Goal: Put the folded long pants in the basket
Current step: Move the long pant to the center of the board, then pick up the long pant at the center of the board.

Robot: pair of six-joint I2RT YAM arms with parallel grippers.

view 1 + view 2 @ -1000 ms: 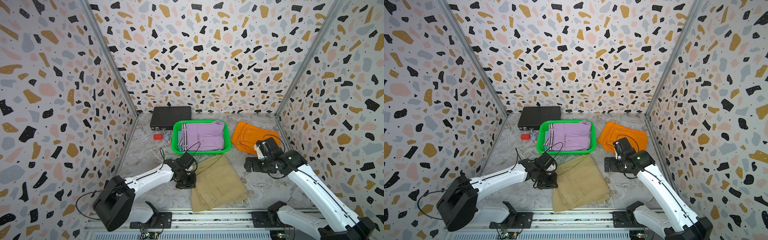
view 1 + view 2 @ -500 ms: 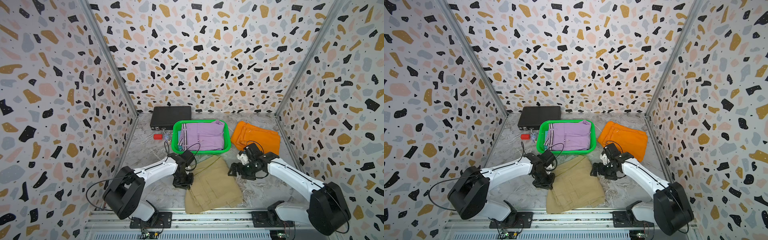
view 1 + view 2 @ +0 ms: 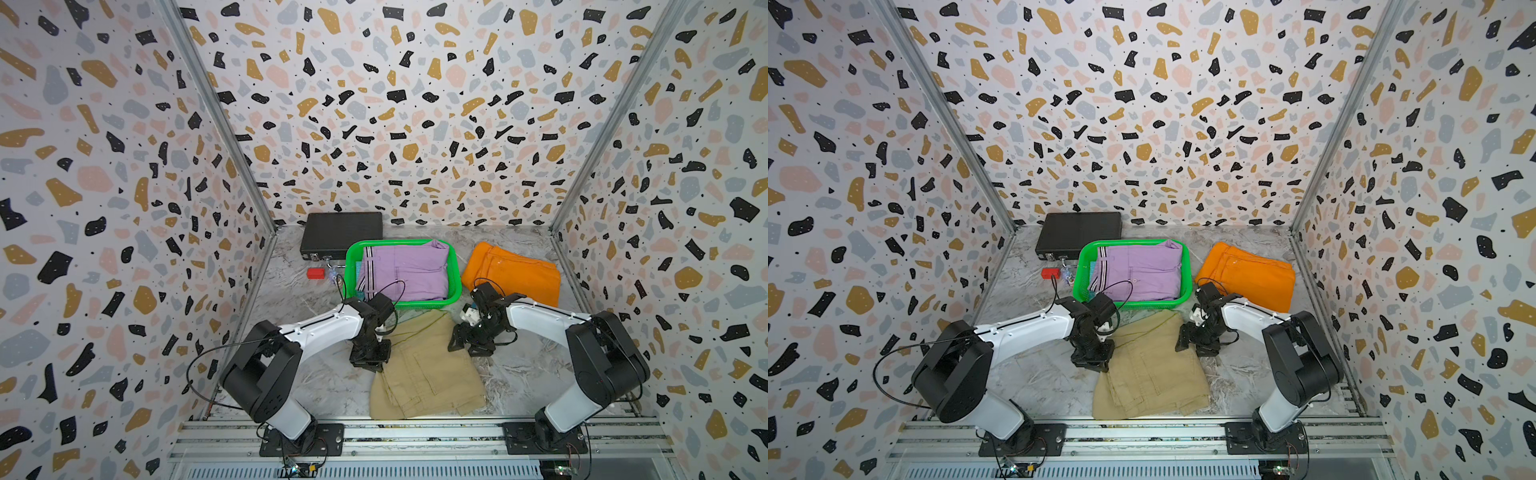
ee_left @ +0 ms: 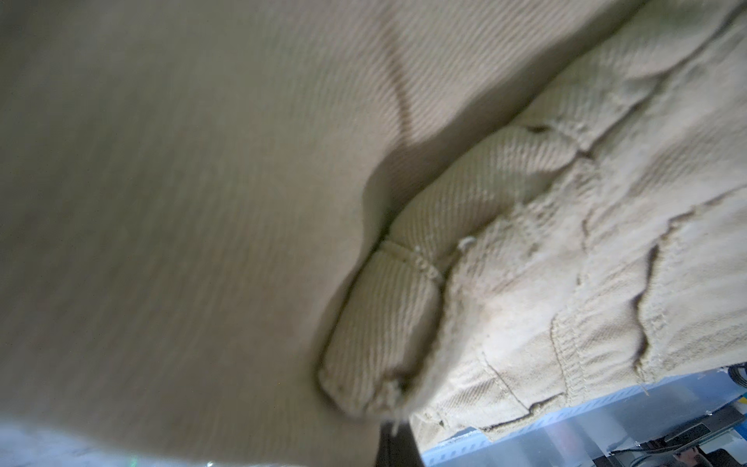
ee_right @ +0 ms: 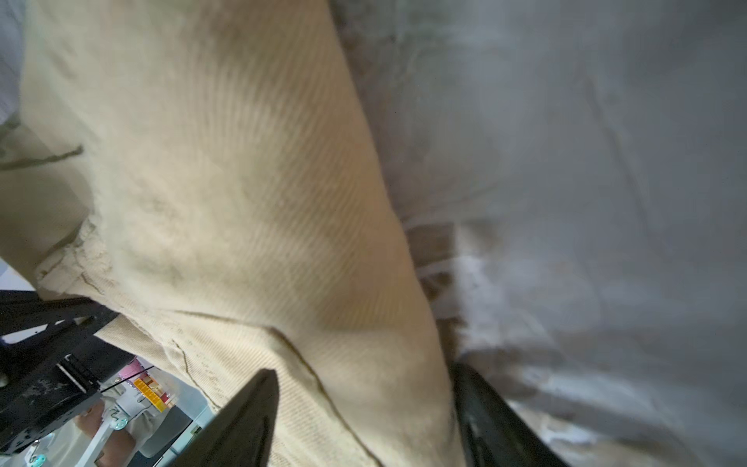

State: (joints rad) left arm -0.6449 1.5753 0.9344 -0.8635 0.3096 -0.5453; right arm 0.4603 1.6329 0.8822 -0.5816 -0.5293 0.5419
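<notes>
The khaki pants (image 3: 428, 374) lie folded on the marbled tabletop (image 3: 299, 374) between the two arms, just in front of the green basket (image 3: 457, 274) and outside it. The left gripper (image 3: 370, 360) sits at the pants' left edge with its jaws closed. Its wrist view is filled with bunched khaki twill (image 4: 525, 283), so it seems to be pinching that edge.

The right gripper (image 3: 461, 345) is low at the pants' far right corner. In its wrist view, two dark fingers (image 5: 242, 420) stand apart with the cloth's edge (image 5: 242, 202) running between them.

The lilac pants (image 3: 411, 270) with striped trim lie inside the basket. The orange pants (image 3: 515, 274) lie on the table to the basket's right, near the right arm. A flat black box (image 3: 340, 232) sits behind the basket's left corner, and a small red object (image 3: 316, 273) is beside it.
</notes>
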